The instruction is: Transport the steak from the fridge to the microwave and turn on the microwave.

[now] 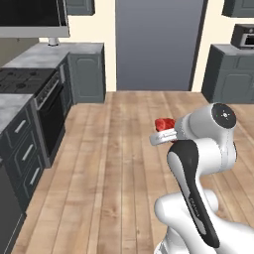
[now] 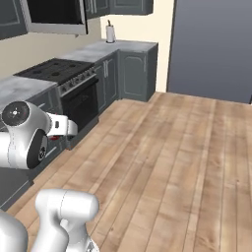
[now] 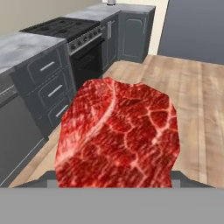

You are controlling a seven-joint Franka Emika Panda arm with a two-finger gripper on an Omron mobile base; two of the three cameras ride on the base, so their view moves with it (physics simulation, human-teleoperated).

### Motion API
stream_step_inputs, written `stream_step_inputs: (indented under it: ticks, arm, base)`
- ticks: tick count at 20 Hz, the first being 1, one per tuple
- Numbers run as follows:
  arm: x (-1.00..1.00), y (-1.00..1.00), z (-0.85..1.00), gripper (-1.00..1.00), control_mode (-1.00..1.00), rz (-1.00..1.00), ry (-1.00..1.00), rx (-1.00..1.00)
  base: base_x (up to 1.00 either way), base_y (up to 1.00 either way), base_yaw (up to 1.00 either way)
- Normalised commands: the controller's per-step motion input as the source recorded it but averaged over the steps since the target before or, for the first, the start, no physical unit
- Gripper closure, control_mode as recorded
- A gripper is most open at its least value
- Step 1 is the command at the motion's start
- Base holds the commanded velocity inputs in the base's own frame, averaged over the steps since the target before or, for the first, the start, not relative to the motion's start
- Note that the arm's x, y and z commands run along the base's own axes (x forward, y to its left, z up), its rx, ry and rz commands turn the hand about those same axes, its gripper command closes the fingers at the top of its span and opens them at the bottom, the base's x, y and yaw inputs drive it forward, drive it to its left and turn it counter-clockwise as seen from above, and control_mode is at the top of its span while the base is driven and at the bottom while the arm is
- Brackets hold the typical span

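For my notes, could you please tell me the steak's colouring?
Bright red raw steak with pale marbling; hand view.

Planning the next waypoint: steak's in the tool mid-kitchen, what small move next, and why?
Probably keep carrying toward the microwave above the stove, driving the base forward with the arm held still. The steak sits in its grip over open wood floor, well short of the microwave, so it likely needs to get closer.

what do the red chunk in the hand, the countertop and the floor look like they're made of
The lumpy red steak looks like raw meat: glossy red with pale marbled veins. The mottled grey countertop looks like polished stone, possibly granite or marble, given its cloudy speckle. The light brown plank floor looks like wood or a laminate copy, with visible grain and board seams.
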Motion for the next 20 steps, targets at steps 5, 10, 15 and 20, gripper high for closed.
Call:
stream_step_inputs:
  ticks: [5,10,15,20]
  arm:
    - [0.0,0.0,0.0,1.0,1.0,0.0,0.0,0.0]
    - [0.0,0.0,0.0,1.0,1.0,0.0,0.0,0.0]
    - [0.0,0.0,0.0,1.0,1.0,0.0,0.0,0.0]
    - [0.0,0.0,0.0,1.0,1.0,0.0,0.0,0.0]
  base:
    - [0.68,-0.14,0.0]
    - [0.68,-0.15,0.0]
    - [0.69,-0.15,0.0]
    - [0.71,-0.14,0.0]
